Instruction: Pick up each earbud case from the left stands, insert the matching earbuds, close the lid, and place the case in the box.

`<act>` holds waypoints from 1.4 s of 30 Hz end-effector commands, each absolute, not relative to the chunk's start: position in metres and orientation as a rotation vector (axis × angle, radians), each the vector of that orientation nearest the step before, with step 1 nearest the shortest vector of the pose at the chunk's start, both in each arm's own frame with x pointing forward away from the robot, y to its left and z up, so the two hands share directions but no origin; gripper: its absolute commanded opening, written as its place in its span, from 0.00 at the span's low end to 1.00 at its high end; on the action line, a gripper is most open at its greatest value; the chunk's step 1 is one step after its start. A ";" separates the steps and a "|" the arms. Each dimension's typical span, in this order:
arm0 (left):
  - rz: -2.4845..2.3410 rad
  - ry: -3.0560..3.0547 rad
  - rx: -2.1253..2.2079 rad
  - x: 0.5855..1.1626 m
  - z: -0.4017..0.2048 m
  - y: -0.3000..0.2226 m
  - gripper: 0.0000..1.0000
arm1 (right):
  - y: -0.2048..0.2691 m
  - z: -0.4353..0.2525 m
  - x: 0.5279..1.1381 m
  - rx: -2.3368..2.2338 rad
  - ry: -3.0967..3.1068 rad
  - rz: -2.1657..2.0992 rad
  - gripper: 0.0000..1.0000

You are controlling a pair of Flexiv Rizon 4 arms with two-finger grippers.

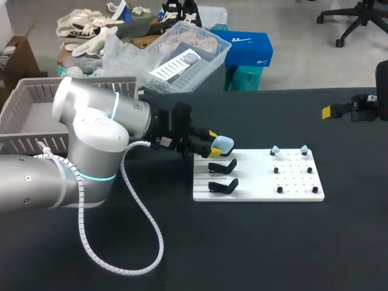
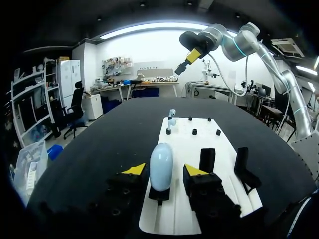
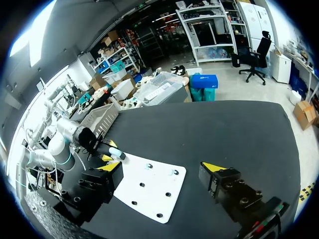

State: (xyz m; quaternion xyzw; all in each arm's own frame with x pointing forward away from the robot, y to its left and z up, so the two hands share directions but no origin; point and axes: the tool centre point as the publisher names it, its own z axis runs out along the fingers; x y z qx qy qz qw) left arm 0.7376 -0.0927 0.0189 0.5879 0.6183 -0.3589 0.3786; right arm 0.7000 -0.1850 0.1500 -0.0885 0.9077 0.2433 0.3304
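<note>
It was a robotics lab. Two industrial arms, the left arm (image 1: 91,139) and the right arm (image 2: 239,44), stood at a black table (image 1: 254,242). On it lay a white fixture board (image 1: 297,182) with black stands (image 1: 223,186) and small pegs (image 1: 279,190).

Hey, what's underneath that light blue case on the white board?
A black stand holds the case up off the white board. Only the stand's foot shows below the case; the case covers the part that cradles it.

Head view high behind, left wrist close over white stand board (image 2: 182,149), right wrist farther off, all showing it
</note>
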 end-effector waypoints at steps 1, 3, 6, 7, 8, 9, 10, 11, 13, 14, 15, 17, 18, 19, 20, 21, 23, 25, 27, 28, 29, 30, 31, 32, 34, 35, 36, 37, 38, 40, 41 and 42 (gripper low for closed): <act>-0.921 1.576 1.502 0.743 0.015 -0.095 0.48 | -0.185 0.150 0.700 -0.231 2.374 0.636 1.00; -0.919 1.577 1.499 0.744 0.015 -0.096 0.48 | -0.185 0.150 0.700 -0.231 2.374 0.636 1.00; -0.916 1.578 1.499 0.745 0.014 -0.095 0.47 | -0.185 0.150 0.700 -0.231 2.374 0.636 1.00; -0.914 1.578 1.500 0.746 0.013 -0.095 0.46 | -0.185 0.150 0.700 -0.231 2.374 0.636 1.00; -0.913 1.578 1.501 0.746 0.013 -0.095 0.44 | -0.185 0.150 0.700 -0.231 2.374 0.636 1.00; -0.913 1.578 1.501 0.746 0.012 -0.095 0.43 | -0.185 0.150 0.700 -0.231 2.374 0.636 1.00; -0.912 1.579 1.501 0.746 0.012 -0.095 0.43 | -0.185 0.150 0.700 -0.231 2.374 0.636 1.00; -0.912 1.580 1.500 0.746 0.012 -0.095 0.43 | -0.185 0.150 0.700 -0.231 2.374 0.636 1.00; -0.914 1.580 1.499 0.746 0.012 -0.095 0.39 | -0.185 0.150 0.700 -0.231 2.374 0.636 1.00; -0.915 1.579 1.499 0.746 0.012 -0.095 0.35 | -0.185 0.150 0.700 -0.231 2.374 0.636 1.00; -0.915 1.579 1.499 0.746 0.012 -0.095 0.31 | -0.185 0.150 0.700 -0.231 2.374 0.636 1.00; -0.917 1.575 1.498 0.745 0.013 -0.094 0.18 | -0.185 0.150 0.700 -0.231 2.374 0.636 1.00; -0.918 1.575 1.498 0.744 0.014 -0.093 0.16 | -0.185 0.150 0.700 -0.231 2.374 0.636 1.00; -0.920 1.573 1.498 0.744 0.015 -0.093 0.00 | -0.185 0.150 0.700 -0.231 2.374 0.636 1.00; -0.921 1.573 1.497 0.744 0.015 -0.093 0.00 | -0.185 0.150 0.700 -0.231 2.374 0.636 1.00; -0.924 1.572 1.497 0.744 0.016 -0.092 0.00 | -0.185 0.150 0.700 -0.231 2.374 0.636 1.00; -0.928 1.569 1.497 0.743 0.018 -0.091 0.00 | -0.185 0.150 0.700 -0.231 2.374 0.636 1.00; -0.934 1.564 1.496 0.741 0.020 -0.089 0.00 | -0.185 0.150 0.700 -0.231 2.374 0.636 1.00; -0.943 1.559 1.492 0.740 0.022 -0.087 0.00 | -0.185 0.150 0.700 -0.231 2.374 0.636 1.00; -0.946 1.559 1.491 0.740 0.023 -0.086 0.00 | -0.185 0.150 0.700 -0.231 2.374 0.636 1.00; -0.954 1.557 1.485 0.739 0.026 -0.085 0.00 | -0.185 0.150 0.700 -0.231 2.374 0.636 1.00; -0.962 1.555 1.477 0.739 0.028 -0.084 0.00 | -0.185 0.150 0.700 -0.231 2.374 0.636 1.00; -0.972 1.548 1.466 0.737 0.033 -0.082 0.00 | -0.185 0.150 0.700 -0.231 2.374 0.636 1.00; -0.979 1.535 1.456 0.735 0.038 -0.080 0.00 | -0.185 0.150 0.700 -0.231 2.374 0.636 1.00; -0.989 1.506 1.442 0.731 0.046 -0.078 0.00 | -0.185 0.150 0.700 -0.231 2.374 0.636 1.00; -1.002 1.489 1.424 0.727 0.054 -0.076 0.00 | -0.185 0.150 0.700 -0.231 2.374 0.636 1.00; -1.013 1.473 1.416 0.724 0.060 -0.075 0.00 | -0.185 0.150 0.700 -0.231 2.374 0.636 1.00; -1.020 1.463 1.409 0.722 0.064 -0.074 0.00 | -0.185 0.150 0.700 -0.231 2.374 0.636 1.00; -1.030 1.433 1.396 0.717 0.071 -0.072 0.00 | -0.185 0.150 0.700 -0.231 2.374 0.636 1.00; -1.051 1.412 1.383 0.710 0.080 -0.071 0.00 | -0.185 0.150 0.700 -0.231 2.374 0.636 1.00; -1.069 1.408 1.362 0.705 0.086 -0.070 0.00 | -0.185 0.150 0.700 -0.231 2.374 0.636 1.00; -1.077 1.396 1.349 0.702 0.091 -0.069 0.00 | -0.185 0.150 0.700 -0.231 2.374 0.636 1.00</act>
